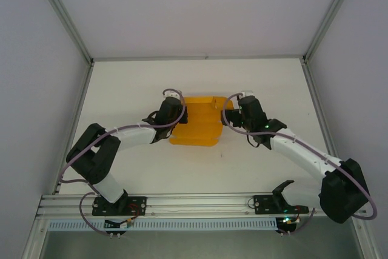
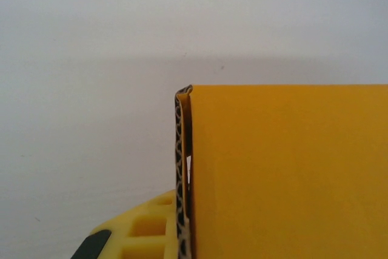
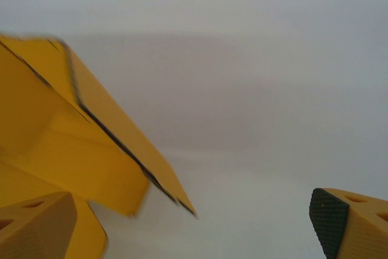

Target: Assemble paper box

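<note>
The paper box (image 1: 197,127) is orange-yellow card lying partly folded in the middle of the table, with raised walls at its far side. My left gripper (image 1: 180,112) is at the box's left wall. In the left wrist view, one yellow finger (image 2: 142,232) presses on the corrugated wall edge (image 2: 180,168); the other finger is hidden behind the wide orange panel (image 2: 291,174). My right gripper (image 1: 232,115) is at the box's right side and stands open. Its fingertips (image 3: 339,216) are far apart, with folded flaps (image 3: 79,144) beside the left finger and nothing between them.
The white table (image 1: 254,168) is bounded by grey walls and aluminium frame posts (image 1: 63,19). A metal rail (image 1: 200,204) carries both arm bases along the near edge. Cables loop over each arm near the box.
</note>
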You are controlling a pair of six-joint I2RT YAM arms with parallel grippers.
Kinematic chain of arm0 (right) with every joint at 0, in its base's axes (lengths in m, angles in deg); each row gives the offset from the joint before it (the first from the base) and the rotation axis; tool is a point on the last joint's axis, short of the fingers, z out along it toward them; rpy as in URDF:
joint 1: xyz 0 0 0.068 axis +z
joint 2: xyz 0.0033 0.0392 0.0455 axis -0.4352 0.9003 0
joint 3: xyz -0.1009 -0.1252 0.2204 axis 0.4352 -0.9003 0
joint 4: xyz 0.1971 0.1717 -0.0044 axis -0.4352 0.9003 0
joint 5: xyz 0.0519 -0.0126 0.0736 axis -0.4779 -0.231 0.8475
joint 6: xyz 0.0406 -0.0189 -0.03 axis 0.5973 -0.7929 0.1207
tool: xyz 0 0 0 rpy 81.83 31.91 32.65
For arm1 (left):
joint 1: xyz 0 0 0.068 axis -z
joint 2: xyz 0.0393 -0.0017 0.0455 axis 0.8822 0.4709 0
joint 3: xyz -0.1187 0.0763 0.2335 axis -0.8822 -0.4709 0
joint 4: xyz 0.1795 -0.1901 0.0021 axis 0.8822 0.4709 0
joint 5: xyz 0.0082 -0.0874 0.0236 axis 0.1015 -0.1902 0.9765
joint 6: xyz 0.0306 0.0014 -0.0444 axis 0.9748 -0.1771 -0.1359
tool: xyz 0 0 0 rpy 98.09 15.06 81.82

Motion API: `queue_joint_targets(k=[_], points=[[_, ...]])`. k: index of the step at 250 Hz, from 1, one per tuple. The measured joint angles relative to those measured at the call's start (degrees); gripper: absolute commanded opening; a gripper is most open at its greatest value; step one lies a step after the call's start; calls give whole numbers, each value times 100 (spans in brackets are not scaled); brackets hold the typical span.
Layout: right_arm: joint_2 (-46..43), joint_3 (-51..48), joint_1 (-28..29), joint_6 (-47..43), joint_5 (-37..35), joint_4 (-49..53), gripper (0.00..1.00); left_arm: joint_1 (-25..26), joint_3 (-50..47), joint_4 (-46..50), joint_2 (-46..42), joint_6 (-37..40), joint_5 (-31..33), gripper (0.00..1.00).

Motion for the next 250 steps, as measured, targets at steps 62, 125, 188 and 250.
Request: queue_joint_targets(k=[62,125,188,250], points=[[79,-249,-11,385,-138,612,99,0,11,286,-153,197,59,0],[859,-28,-63,188,-111,13,98,-2,11,363,-275,262,-11,0],[1252,483,-79,-181,262,-411,97,-2,15,490,-275,264,-70,0],[1965,686,44,-332,570,-765,97,-2,175,656,-162,232,-122,0]])
